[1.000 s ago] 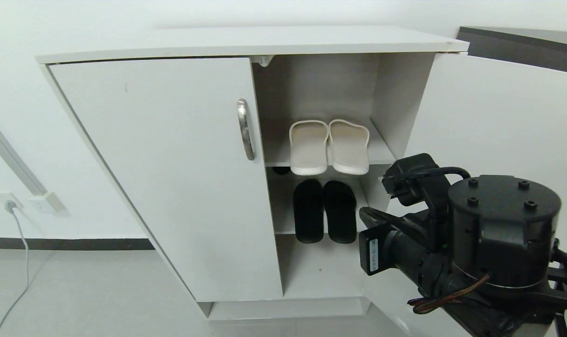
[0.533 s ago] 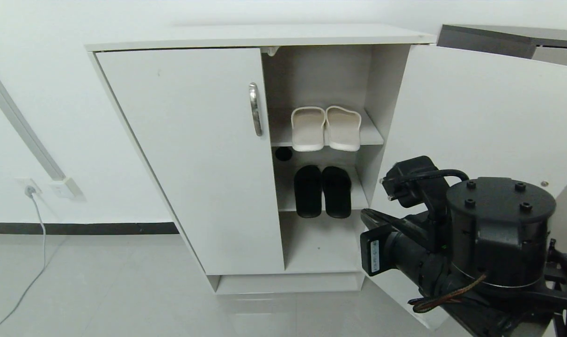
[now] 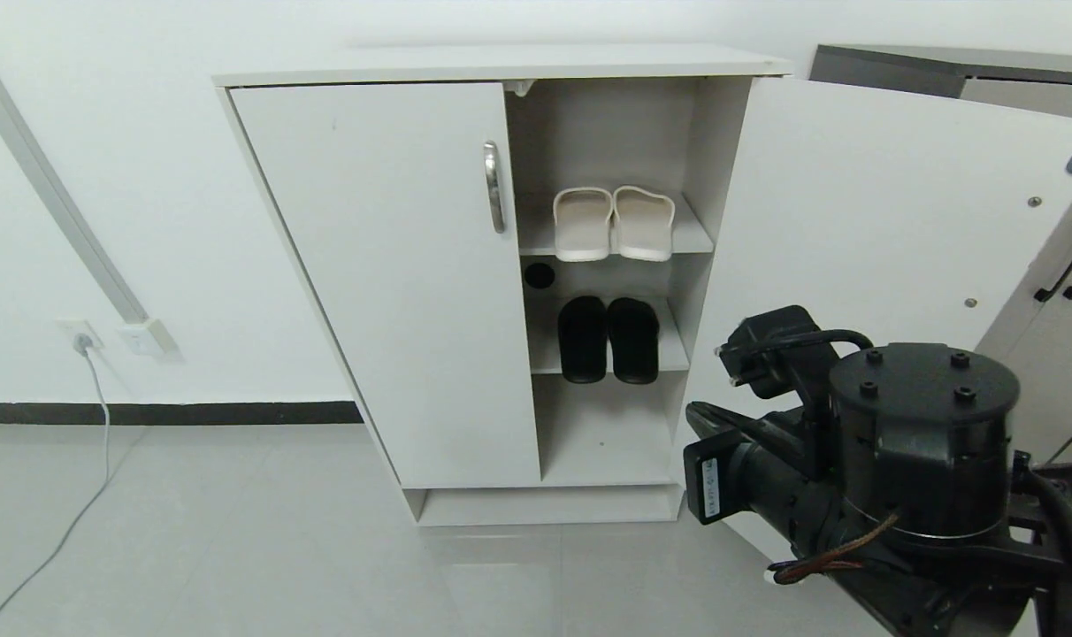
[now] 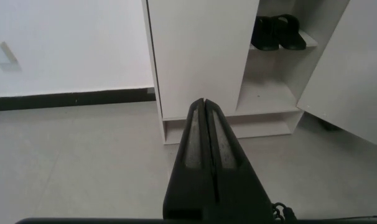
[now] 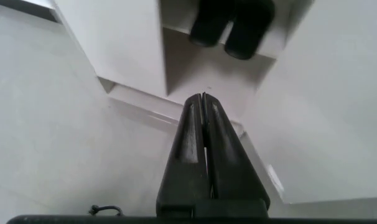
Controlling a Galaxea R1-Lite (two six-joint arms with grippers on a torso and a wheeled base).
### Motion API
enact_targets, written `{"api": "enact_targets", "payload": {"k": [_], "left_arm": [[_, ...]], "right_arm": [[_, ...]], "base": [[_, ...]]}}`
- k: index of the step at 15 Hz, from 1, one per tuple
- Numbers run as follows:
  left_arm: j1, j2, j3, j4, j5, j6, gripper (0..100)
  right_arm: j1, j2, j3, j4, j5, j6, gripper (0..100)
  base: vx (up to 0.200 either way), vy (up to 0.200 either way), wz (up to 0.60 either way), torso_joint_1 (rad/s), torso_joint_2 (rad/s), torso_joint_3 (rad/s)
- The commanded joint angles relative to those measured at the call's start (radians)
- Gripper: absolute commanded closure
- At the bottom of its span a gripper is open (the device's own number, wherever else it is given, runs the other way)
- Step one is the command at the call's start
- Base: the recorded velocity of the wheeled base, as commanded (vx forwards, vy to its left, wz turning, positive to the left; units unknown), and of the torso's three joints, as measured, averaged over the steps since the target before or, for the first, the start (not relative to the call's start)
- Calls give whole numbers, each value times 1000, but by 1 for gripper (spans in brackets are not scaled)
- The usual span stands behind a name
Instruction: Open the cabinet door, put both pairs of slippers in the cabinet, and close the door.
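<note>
Here, your head view lays out the cabinet (image 3: 501, 62) with its right door (image 3: 854, 221) swung wide and its left door (image 3: 394, 283) closed, the white slippers (image 3: 613, 223) side by side on the upper shelf (image 3: 691, 241) and the black slippers (image 3: 608, 339) side by side on the lower shelf (image 3: 673, 354). Your wrist views give you the claws: the left gripper (image 4: 203, 104) and the right gripper (image 5: 203, 99) each have their fingers pressed flat together with nothing between them, over the floor (image 4: 83, 162) before the cabinet. The small white label (image 3: 708, 482) on the right arm (image 3: 925, 442) carries print too small to read.
</note>
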Motion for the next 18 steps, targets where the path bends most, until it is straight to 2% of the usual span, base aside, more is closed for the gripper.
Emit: {"api": "enact_targets", "payload": {"k": [1, 10, 14, 18], "left_arm": [[0, 1, 0, -1, 0, 0, 100], [0, 1, 0, 1, 0, 0, 100], [0, 1, 0, 1, 0, 0, 100], [0, 1, 0, 1, 0, 0, 100]], "right_arm": [[3, 5, 1, -1, 0, 0, 100], [3, 6, 7, -1, 2, 0, 100], [3, 6, 11, -1, 2, 0, 100], [3, 6, 12, -1, 2, 0, 100]], "base": [[0, 0, 0, 0, 0, 0], [0, 0, 0, 0, 0, 0], [0, 0, 0, 18, -210, -310], [0, 0, 0, 57, -536, -365]]}}
